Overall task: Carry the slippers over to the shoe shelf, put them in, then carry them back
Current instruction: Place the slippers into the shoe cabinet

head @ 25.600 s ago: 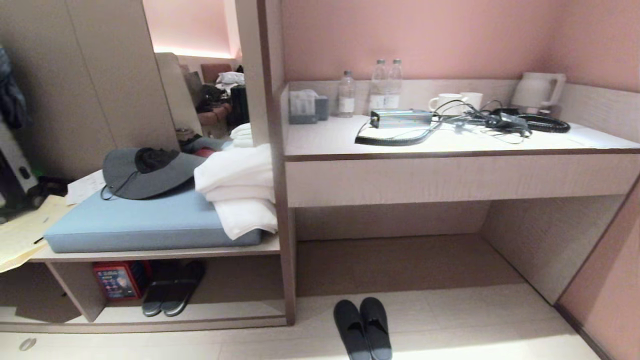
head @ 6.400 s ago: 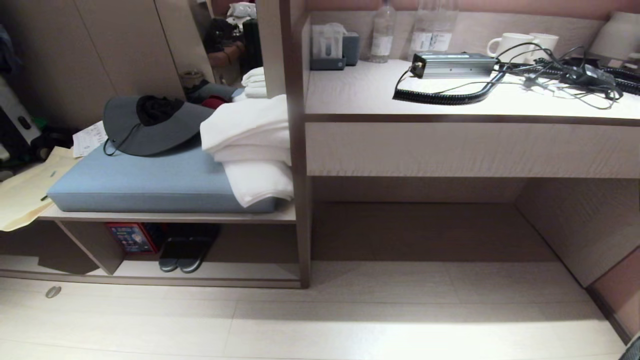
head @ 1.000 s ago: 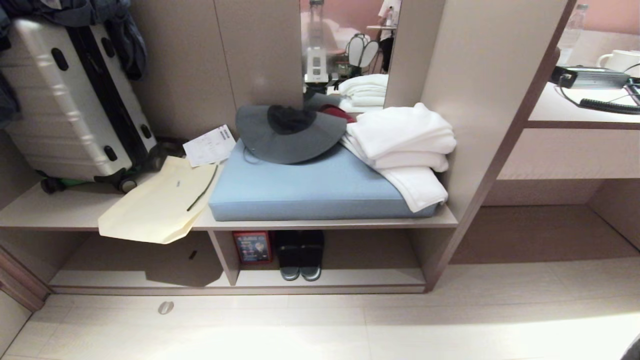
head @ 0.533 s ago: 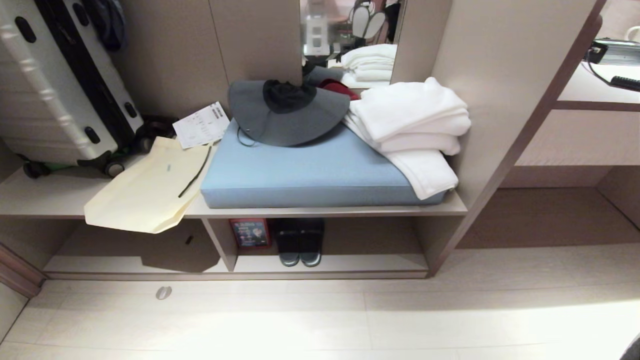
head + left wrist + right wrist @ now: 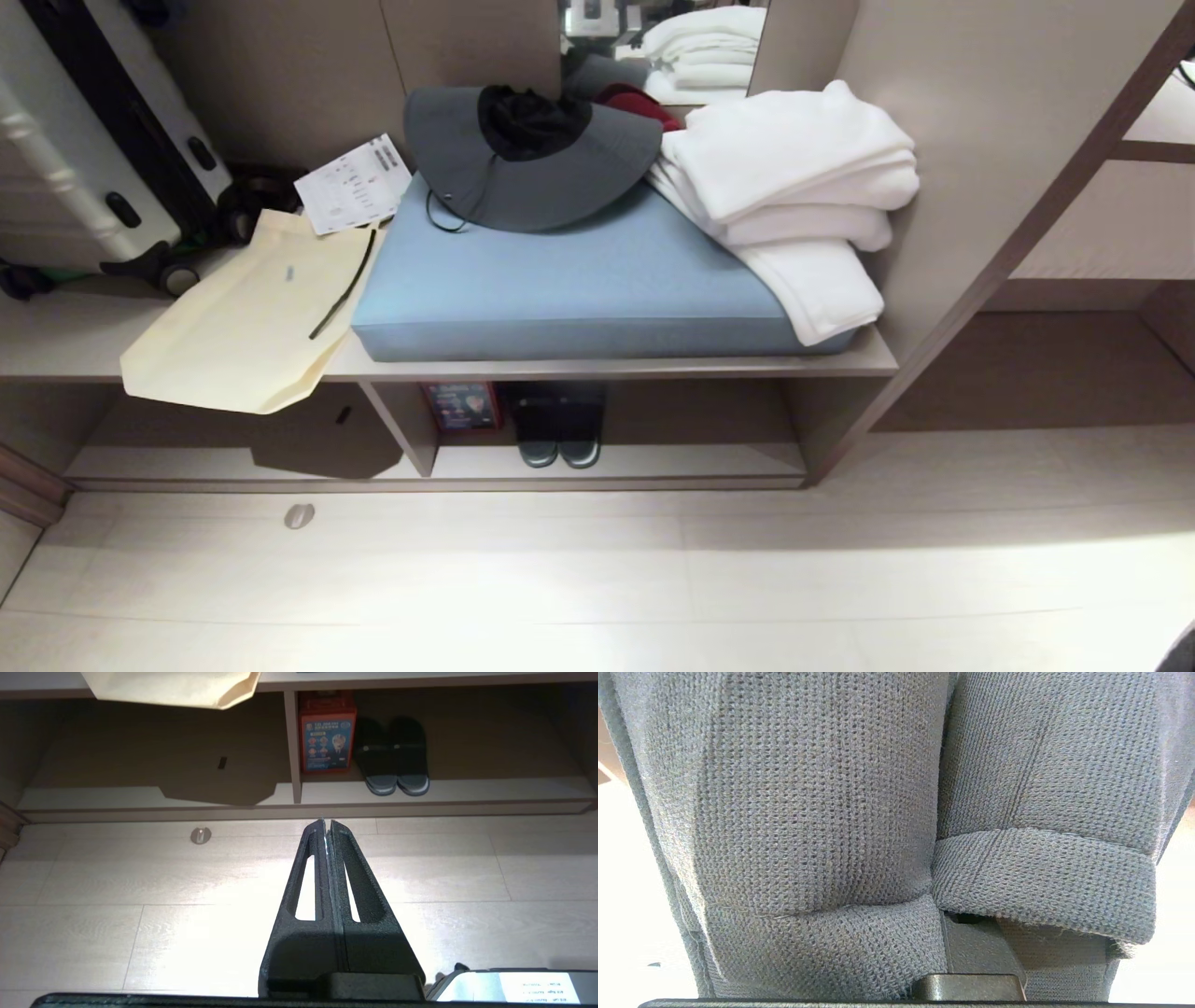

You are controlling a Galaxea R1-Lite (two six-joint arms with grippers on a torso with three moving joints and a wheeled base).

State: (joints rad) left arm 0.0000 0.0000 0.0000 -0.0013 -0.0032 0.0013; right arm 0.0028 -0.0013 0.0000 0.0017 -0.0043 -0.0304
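Note:
The slippers, dark grey knit fabric, fill the right wrist view side by side. My right gripper is shut on them, and one dark finger shows under the fabric edge. The shoe shelf is the low pale cubby under the cushioned bench, seen also in the left wrist view as the shoe shelf. My left gripper hangs shut and empty over the floor in front of the unit. Neither gripper shows in the head view.
Another dark pair and a red box stand in the cubby's left part. Above lie a blue cushion, a grey hat, white towels and a cream bag. A metal stop sits on the floor.
The whole head view has shifted: the shelf unit has slid upward and grown larger, so the camera has tipped lower and nearer. Nothing on the shelves has moved.

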